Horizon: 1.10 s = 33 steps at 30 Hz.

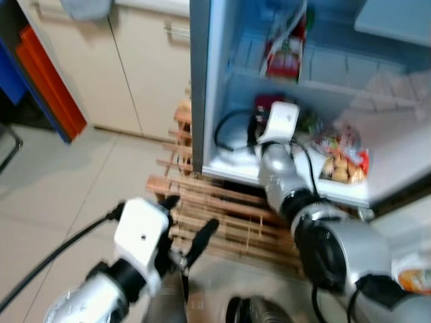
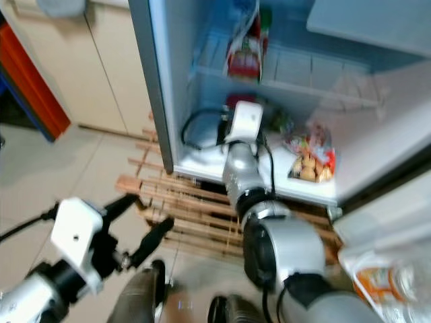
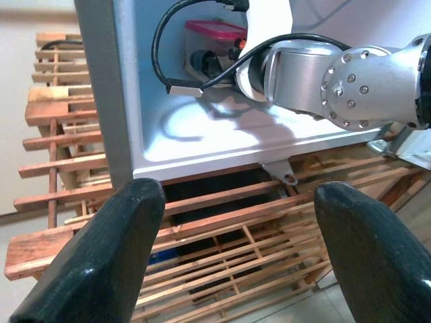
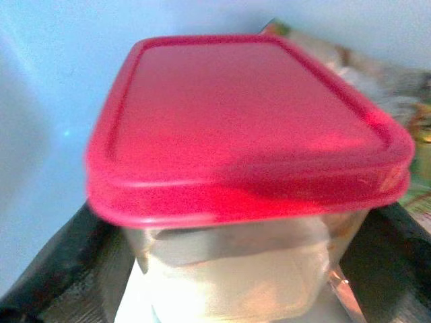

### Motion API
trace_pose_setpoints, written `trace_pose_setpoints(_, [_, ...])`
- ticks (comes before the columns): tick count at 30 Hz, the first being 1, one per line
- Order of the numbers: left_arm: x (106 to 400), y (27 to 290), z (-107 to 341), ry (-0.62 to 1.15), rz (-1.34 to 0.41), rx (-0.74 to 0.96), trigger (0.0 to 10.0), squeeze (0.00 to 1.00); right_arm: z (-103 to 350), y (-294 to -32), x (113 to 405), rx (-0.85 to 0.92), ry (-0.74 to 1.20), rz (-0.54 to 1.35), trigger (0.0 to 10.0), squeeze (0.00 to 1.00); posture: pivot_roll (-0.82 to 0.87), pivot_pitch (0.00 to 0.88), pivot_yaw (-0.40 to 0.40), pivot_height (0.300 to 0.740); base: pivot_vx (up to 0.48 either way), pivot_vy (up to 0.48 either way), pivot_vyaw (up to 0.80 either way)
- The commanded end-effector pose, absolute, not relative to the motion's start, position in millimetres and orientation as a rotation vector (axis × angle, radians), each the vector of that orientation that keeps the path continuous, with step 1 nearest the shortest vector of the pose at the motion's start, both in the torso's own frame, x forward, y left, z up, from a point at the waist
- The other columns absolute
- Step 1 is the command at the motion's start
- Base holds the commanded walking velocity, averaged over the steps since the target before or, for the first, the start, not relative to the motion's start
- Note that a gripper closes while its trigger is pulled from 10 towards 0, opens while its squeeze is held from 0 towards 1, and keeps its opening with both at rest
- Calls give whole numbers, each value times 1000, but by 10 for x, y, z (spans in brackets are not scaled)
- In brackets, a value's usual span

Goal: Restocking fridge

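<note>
reaching into fridge (image 1: 209, 81), right pincer (image 4: 236, 269) around red-lidded container (image 4: 242, 128)

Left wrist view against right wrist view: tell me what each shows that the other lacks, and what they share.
Left wrist view alone: the left end effector open above a wooden rack, the fridge's lower edge, and the right arm reaching inside.

Right wrist view alone: the box's clear body, close up, with pale contents, and the right end effector's fingers on both sides of it.

Both: the box with the red lid, inside the fridge.
</note>
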<state>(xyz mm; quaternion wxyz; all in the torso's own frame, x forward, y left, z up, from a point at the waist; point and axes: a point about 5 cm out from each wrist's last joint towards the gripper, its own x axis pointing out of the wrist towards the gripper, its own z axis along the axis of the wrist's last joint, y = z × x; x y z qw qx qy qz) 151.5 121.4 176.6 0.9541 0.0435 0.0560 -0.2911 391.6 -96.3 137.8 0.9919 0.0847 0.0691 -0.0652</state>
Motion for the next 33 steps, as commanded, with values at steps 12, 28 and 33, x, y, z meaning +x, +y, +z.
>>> trace_pose_setpoints(12, [1527,1190,1702,122,-603,112,10000,0,1409,-577,3858,237,111,26,10000,1000,258,195,-90,740,0,0,0])
trace_pose_setpoints(28, [1924,1156,1647,46,-621,134,10000,0,1679,-494,3743,72,-243,135,10000,0,149,26,-123,740,0,0,0])
trace_pose_setpoints(33, [2187,1161,1621,21,-606,130,10000,0,1597,-668,3678,43,-254,107,10000,0,80,0,-118,740,0,0,0])
